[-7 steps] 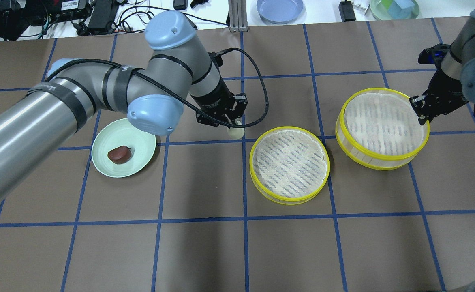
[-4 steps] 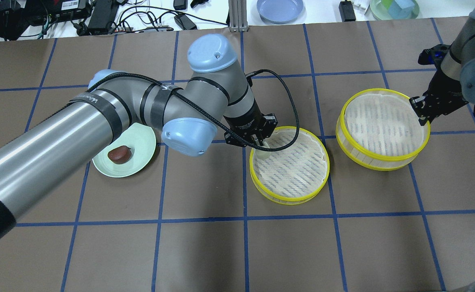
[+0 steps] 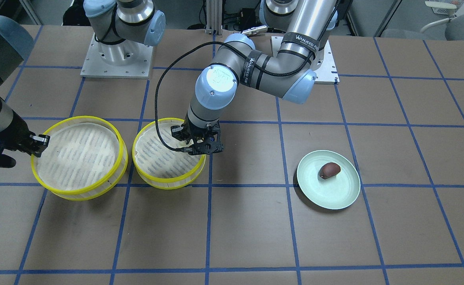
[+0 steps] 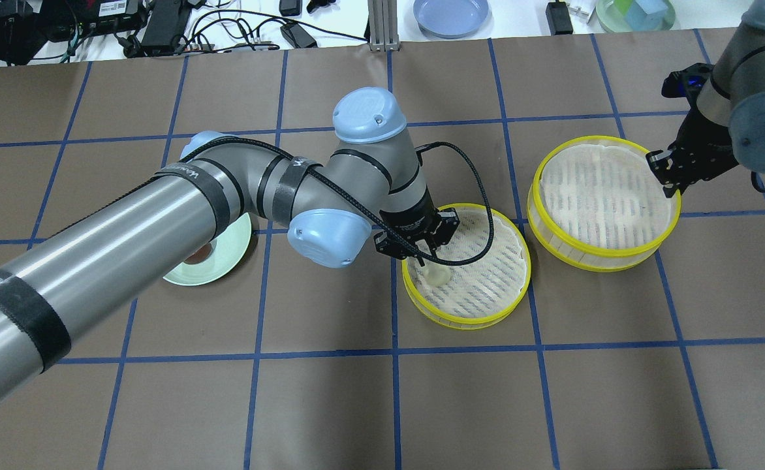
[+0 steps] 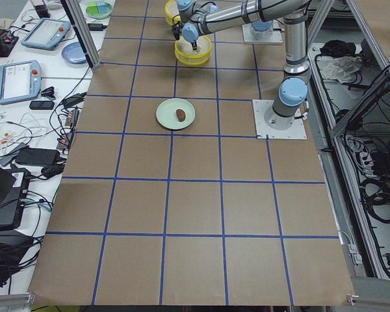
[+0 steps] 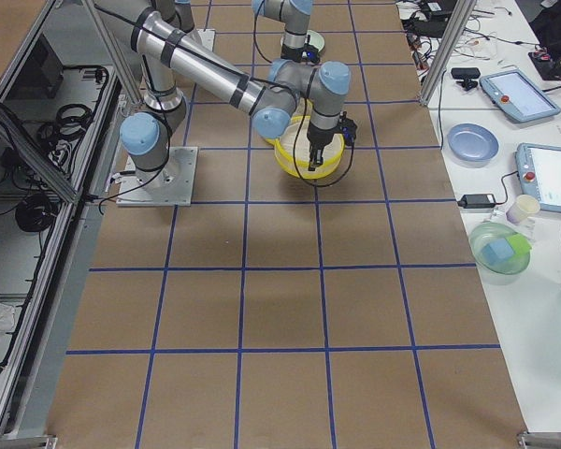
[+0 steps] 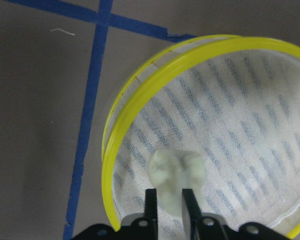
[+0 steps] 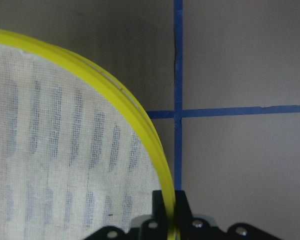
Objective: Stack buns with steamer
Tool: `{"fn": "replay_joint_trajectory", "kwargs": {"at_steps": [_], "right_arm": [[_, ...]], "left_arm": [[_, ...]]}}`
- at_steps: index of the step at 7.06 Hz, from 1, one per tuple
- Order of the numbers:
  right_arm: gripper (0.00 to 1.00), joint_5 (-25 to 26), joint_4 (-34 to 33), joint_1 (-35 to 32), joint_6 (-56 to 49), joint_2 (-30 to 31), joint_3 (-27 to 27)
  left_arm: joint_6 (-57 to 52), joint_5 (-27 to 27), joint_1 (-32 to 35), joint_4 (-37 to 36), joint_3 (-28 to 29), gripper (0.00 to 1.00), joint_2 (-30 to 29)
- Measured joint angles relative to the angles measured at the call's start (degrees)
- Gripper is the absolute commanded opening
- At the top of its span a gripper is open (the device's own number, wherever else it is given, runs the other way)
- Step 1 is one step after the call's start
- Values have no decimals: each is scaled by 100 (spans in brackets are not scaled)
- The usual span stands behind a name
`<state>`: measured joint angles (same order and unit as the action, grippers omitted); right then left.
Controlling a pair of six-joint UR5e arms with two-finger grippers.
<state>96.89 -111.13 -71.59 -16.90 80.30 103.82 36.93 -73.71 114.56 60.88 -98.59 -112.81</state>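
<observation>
The pale cream half-dome bun [image 7: 177,170] is pinched at its narrow end between the two black fingers [image 7: 151,202] of the left gripper [image 4: 423,260]. It is held low over the white mesh liner of a yellow-rimmed round steamer tray [image 4: 464,323], just inside the rim on the side nearest the plate. Whether the bun touches the liner cannot be told. The grip looks chosen so that the dome can be set down flat and let go without being crushed.

The dark reddish-brown half-dome bun [image 3: 329,170] lies on the pale green round plate [image 3: 335,200], well apart from the tray, so it is judged to be next for fetching.

Just beside the first tray, a second yellow-rimmed steamer tray [image 4: 601,251] is gripped by the right gripper [image 8: 171,209]. Its fingers are clamped across the yellow rim, one inside and one outside (the wrist view shows this plainly). This tray is probably held ready to be stacked over the first once a bun is inside. It is lifted clear of the brown paper-covered table with blue tape lines [image 4: 330,405].
</observation>
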Motion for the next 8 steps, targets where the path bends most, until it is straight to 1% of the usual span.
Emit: {"fn": "replay_joint_trajectory", "kwargs": {"at_steps": [3, 4, 5, 6, 8], "right_arm": [[0, -1, 131, -569, 800, 178, 143], [0, -4, 259, -888, 1230, 187, 151], [0, -11, 330, -1241, 1583, 185, 154], [0, -27, 362, -1591, 1787, 180, 158], [0, -66, 338, -2066, 1905, 154, 221]], "left_arm": [[-73, -93, -36, -131, 78, 100, 52], [-273, -409, -146, -88, 136, 100, 159], [-742, -805, -356, 42, 185, 100, 269], [-1380, -1019, -700, 260, 209, 100, 395], [-2199, -1123, -1527, 573, 208, 100, 546]]}}
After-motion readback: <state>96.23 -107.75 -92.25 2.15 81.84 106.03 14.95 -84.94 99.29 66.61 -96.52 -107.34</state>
